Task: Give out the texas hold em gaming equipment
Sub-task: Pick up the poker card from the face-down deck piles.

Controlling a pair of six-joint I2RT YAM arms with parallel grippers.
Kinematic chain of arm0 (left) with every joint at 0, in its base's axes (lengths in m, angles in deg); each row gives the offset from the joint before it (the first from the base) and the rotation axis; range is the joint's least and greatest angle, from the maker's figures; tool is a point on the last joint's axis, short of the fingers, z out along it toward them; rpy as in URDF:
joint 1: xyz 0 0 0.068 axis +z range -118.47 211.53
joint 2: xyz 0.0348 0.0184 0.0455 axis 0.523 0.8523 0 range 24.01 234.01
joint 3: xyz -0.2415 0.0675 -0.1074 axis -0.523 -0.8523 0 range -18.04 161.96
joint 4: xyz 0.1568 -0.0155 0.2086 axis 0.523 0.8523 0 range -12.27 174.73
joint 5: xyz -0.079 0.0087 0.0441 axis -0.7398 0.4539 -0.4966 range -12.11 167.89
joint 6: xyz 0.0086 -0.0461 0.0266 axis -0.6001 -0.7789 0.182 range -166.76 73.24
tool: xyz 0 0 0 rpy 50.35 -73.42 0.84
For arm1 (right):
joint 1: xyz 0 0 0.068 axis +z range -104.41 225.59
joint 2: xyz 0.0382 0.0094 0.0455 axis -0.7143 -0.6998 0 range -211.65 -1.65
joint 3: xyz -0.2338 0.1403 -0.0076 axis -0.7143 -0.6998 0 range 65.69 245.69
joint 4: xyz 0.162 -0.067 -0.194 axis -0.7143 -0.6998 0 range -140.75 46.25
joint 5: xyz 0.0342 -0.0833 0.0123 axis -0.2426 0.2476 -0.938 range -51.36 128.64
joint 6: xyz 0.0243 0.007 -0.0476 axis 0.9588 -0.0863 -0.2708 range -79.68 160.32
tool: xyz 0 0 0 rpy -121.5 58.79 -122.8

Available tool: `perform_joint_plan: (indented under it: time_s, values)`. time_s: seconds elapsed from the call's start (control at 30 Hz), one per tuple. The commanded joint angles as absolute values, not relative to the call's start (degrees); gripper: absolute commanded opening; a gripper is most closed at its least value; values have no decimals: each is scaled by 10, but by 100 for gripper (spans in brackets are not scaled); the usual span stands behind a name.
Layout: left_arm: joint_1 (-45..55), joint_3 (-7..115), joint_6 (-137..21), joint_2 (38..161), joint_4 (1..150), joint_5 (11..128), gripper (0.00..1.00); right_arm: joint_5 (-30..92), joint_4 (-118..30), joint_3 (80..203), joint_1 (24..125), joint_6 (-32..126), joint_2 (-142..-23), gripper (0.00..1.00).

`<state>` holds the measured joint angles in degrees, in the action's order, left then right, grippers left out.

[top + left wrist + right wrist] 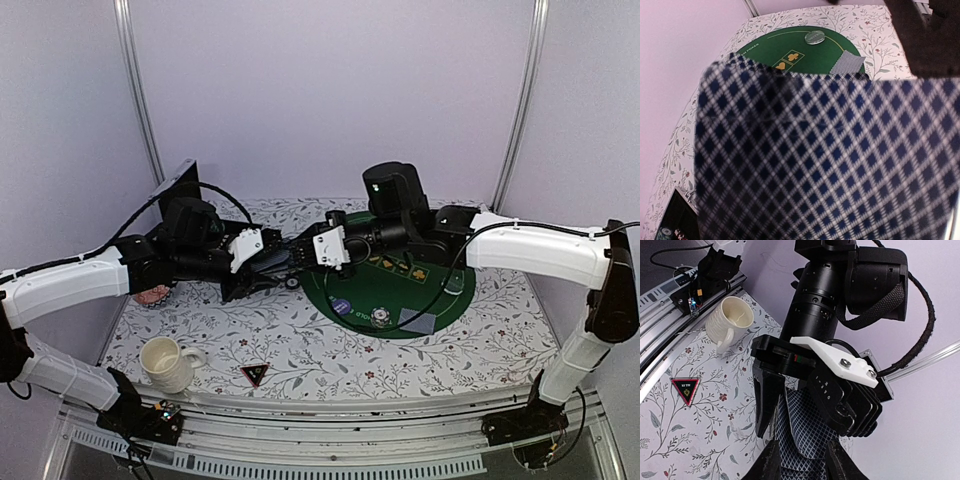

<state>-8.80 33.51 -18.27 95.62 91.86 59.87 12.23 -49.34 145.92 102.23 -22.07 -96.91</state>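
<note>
My two grippers meet above the table's middle. My left gripper is shut on a stack of blue-checked playing cards, which fill the left wrist view and hide its fingers. My right gripper faces it, its fingers partly closed on either side of a bowed card from that stack. A round green poker mat holds a blue button, a dark-and-white chip and a few face-down cards. A black triangular marker lies near the front edge.
A cream mug stands front left, also in the right wrist view. A pink dish shows partly behind the left arm. A black box stands at the back left. The metal rail runs along the front.
</note>
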Motion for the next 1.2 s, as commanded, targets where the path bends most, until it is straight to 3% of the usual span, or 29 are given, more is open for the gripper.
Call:
perform_joint_plan:
  time_s: [0.0,0.3,0.4,0.6,1.17]
  values:
    - [-85,331,-179,954,911,589,38,141,-512,1485,1027,-268,-985,33]
    - [-85,330,-179,954,910,590,38,152,-539,1506,1036,-298,-1010,30]
    - [-85,330,-179,954,910,590,38,154,-535,1514,1040,-300,-1016,24]
    - [-85,330,-178,953,910,591,38,169,-541,1523,1041,-282,-1018,2]
    - [-85,329,-179,960,912,588,39,198,-517,1442,1034,-245,-935,1]
